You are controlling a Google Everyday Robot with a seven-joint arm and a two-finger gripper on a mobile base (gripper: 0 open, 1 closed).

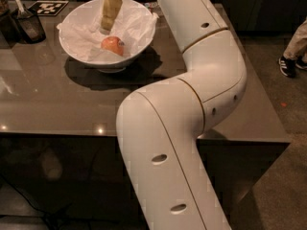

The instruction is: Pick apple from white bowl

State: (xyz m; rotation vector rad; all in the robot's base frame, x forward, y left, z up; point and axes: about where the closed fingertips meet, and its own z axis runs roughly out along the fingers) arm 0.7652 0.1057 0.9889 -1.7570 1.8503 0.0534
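Your gripper (106, 28) hangs over the white bowl (125, 63) at the far left of the table (53, 99). It points down into the bowl's opening, its tan tip just above and slightly left of the apple (112, 45). You cannot tell from this angle whether the gripper is set wide or narrow, because it shows as one tan shape seen side-on. It does not appear to be holding anything, and a small gap still shows between its tip and the fruit.

The apple sits inside the white bowl, low in the middle and toward the near side, resting on the crumpled white paper (136, 23) that lines it. Its skin is orange-red with a pale highlight on top.

Your arm (192, 104) fills the middle of the view. It rises from the near edge, bends at a thick white elbow on the right, then reaches back and left toward the bowl.

On the far left corner of the table you have a dark square container (29, 27) with a utensil (17, 1) standing in it, well apart from the bowl. A black-and-white marker card (48, 7) lies just beyond it. At the right edge, on the floor, a person's shoe (288, 66) is visible.
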